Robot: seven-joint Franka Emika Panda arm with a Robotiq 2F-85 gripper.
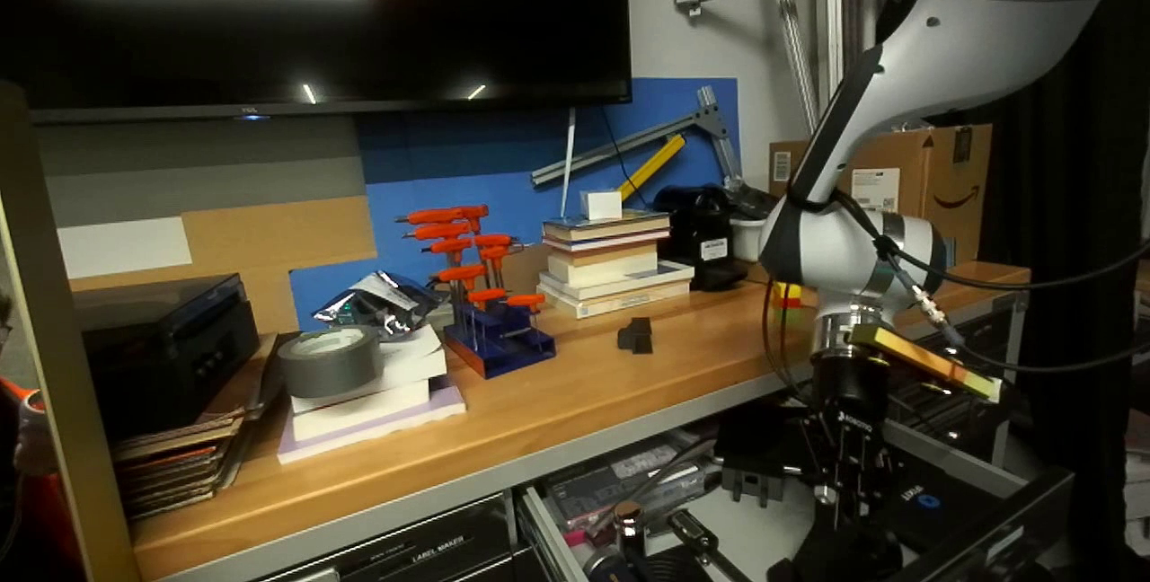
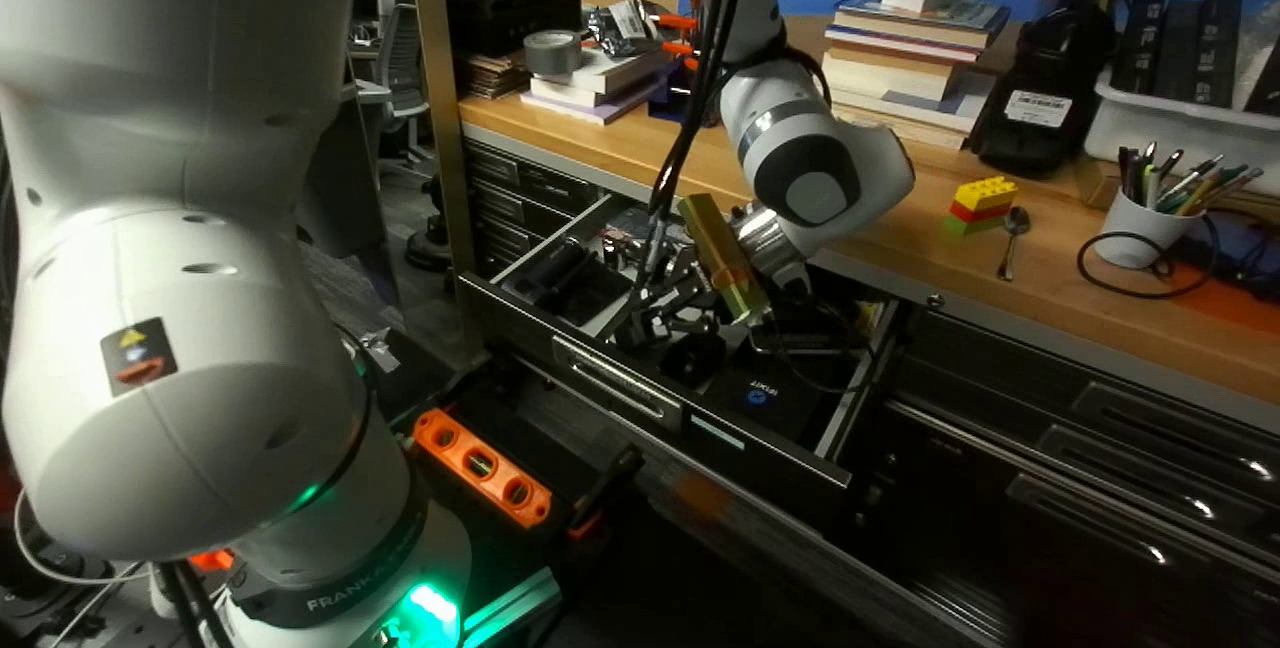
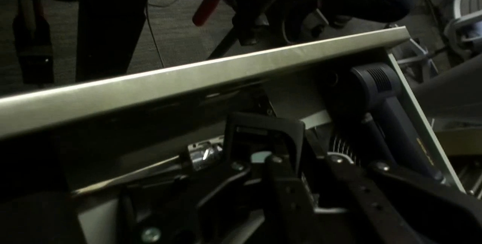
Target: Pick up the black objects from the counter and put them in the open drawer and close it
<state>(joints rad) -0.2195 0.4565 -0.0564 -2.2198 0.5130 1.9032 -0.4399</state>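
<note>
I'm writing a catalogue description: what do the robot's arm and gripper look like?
The arm is mostly white and rounded, with black sections, FRANKA lettering near a green light, and trailing black cables. The gripper is black and jointed, with silver screws.

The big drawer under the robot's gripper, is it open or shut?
Open: in both exterior views the drawer sticks out from under the counter, and you can see inside it.

close wrist view over drawer (image 3: 203,74), counter (image 1: 692,344) common to both exterior views
</note>
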